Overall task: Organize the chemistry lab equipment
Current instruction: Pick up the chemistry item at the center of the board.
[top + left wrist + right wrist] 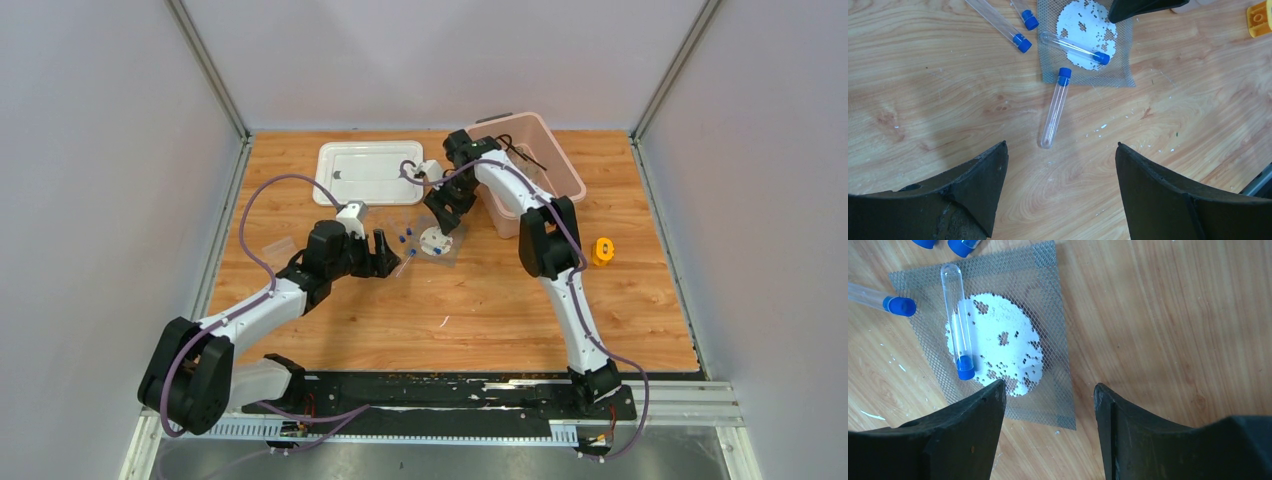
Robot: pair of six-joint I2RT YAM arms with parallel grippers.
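A square of grey wire mesh with a white disc (1003,340) lies flat on the wooden table (480,310). One clear tube with a blue cap (958,320) rests across it. Another blue-capped tube (1055,107) lies on the wood just in front of my left gripper (1061,146), which is open and holds nothing. Two more tubes (1000,25) lie further left. My right gripper (1049,385) hovers open over the far edge of the mesh, empty. From above, the left gripper (385,255) and right gripper (440,225) flank the mesh (437,243).
A pink bin (575,180) stands at the back right with black wire (520,150) showing inside. Its white lid (368,172) lies at the back centre. A small orange object (602,250) sits right of the right arm. Something faint and clear (270,248) lies at the left.
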